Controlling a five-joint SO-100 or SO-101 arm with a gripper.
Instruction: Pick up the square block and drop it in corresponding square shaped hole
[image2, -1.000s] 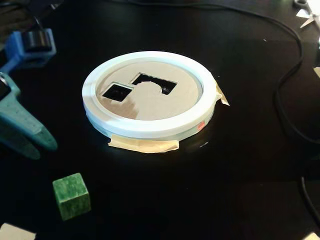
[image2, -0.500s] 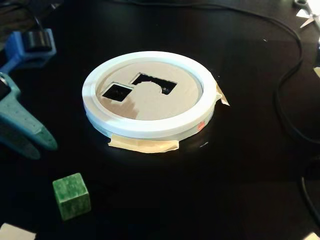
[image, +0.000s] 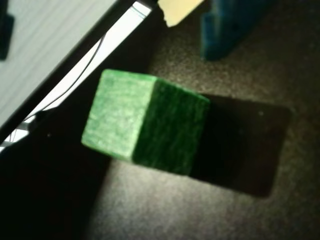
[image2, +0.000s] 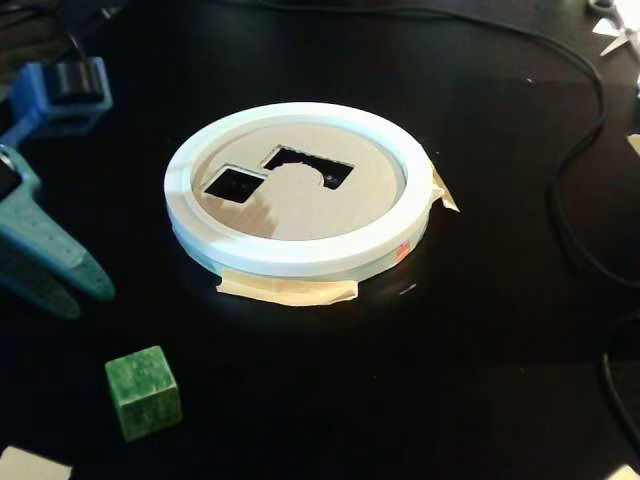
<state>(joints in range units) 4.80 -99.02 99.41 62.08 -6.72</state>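
One green block (image2: 143, 392) sits near the desk's (image2: 480, 340) front-left corner.
Teal claw (image2: 55, 275) hovers apart from it, fingers spread, grasping nothing; round sorter (image2: 297, 258) mid-desk.

no readable text, labels, numbers or signs anywhere

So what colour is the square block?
Green, with a streaky wood grain; the block shows best in the wrist view.
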